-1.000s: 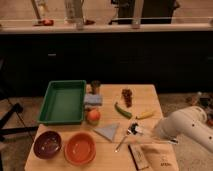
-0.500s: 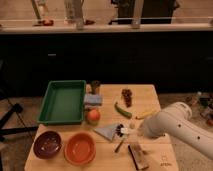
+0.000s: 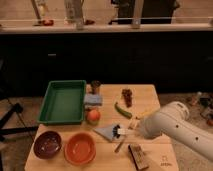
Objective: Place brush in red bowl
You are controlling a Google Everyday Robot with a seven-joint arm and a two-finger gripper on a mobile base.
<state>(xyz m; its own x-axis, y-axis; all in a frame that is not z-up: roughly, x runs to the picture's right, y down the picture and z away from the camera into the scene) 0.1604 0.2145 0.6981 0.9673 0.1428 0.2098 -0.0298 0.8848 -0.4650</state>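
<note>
A green tray (image 3: 62,102), maroon bowl (image 3: 47,145), orange-red bowl (image 3: 80,148), white arm (image 3: 172,125).

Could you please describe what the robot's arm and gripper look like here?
The arm is a thick, smooth, rounded white shell, with small dark dots but no cables visible. The gripper, small and pale with a dark part, sits at its tip above the table, right of the red bowl.

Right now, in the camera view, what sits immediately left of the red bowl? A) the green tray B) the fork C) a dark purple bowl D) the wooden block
C: the dark purple bowl sits just left of the red bowl, nearly touching it; the gripper, jaws shut, is off to their right by the grey cloth.
</note>
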